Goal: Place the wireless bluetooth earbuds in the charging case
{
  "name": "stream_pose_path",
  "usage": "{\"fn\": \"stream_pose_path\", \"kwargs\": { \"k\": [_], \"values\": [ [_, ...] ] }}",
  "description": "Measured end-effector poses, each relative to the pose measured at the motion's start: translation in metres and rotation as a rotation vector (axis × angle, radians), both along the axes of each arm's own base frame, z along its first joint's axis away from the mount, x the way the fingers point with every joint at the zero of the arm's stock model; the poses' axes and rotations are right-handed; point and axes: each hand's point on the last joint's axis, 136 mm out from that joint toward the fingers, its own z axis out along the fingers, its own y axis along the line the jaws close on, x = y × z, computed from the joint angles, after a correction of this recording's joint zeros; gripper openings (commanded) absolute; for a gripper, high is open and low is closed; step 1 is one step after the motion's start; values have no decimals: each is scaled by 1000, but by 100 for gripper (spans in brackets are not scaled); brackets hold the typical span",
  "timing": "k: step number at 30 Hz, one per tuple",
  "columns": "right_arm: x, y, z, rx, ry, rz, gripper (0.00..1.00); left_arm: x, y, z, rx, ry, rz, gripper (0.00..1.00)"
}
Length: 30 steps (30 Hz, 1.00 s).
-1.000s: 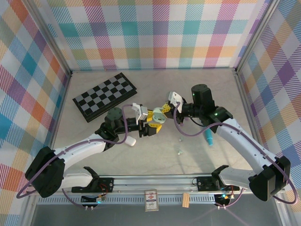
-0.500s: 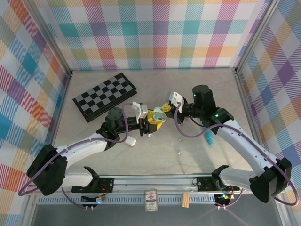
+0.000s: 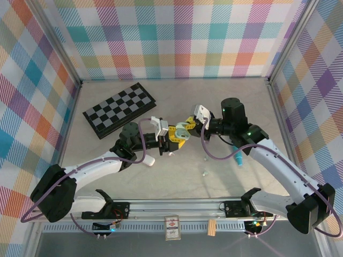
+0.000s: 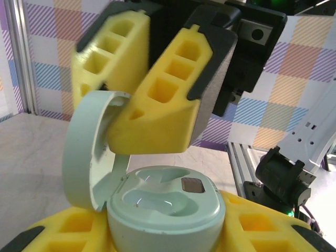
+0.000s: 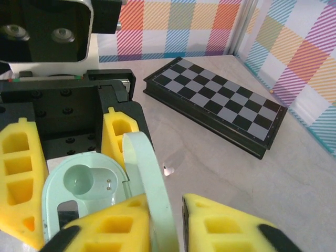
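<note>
The mint green charging case point(image 4: 165, 202) hangs above the table, gripped at its base by my left gripper point(image 4: 165, 233) point(image 3: 174, 142). The lid point(image 4: 86, 152) stands open and upright, and both wells are empty. My right gripper point(image 5: 161, 202) point(image 3: 185, 127) meets it from the other side. The lid point(image 5: 152, 184) stands between its yellow fingers, touching one of them, with a thin gap to the other. A tiny pale earbud point(image 5: 168, 170) lies on the table below the case. Two small earbuds point(image 3: 204, 158) point(image 3: 204, 173) lie to the right.
A folded chessboard point(image 3: 119, 108) point(image 5: 220, 100) lies at the back left. A white pebble-like case point(image 3: 148, 160) rests beside the left arm. A teal pen point(image 3: 237, 159) lies under the right forearm. Patterned walls enclose the table.
My left gripper's fingers have closed in on the case body. My right gripper's jaws, tight on the lid before, have parted slightly. Both grippers stay near the table's middle.
</note>
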Motion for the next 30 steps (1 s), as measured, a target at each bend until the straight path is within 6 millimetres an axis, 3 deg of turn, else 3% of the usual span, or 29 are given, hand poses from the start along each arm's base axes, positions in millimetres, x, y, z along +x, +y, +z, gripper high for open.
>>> {"fn": "stream_pose_path", "kwargs": {
  "k": [3,8,15,24,30],
  "values": [
    [-2,-1,4,13,0,-1,57,-2,0,1,-4,-11,-10,38],
    [-10,-4,16,52,-13,-2,82,-4,1,1,-14,-34,-14,38],
    [-21,-11,33,105,-50,-10,89,9,15,-8,-13,-43,37,37],
    [-22,-35,8,116,-17,-146,100,29,38,1,-23,-68,119,37],
    [-10,-60,-12,162,112,-343,99,37,51,6,-30,-81,163,37]
  ]
}}
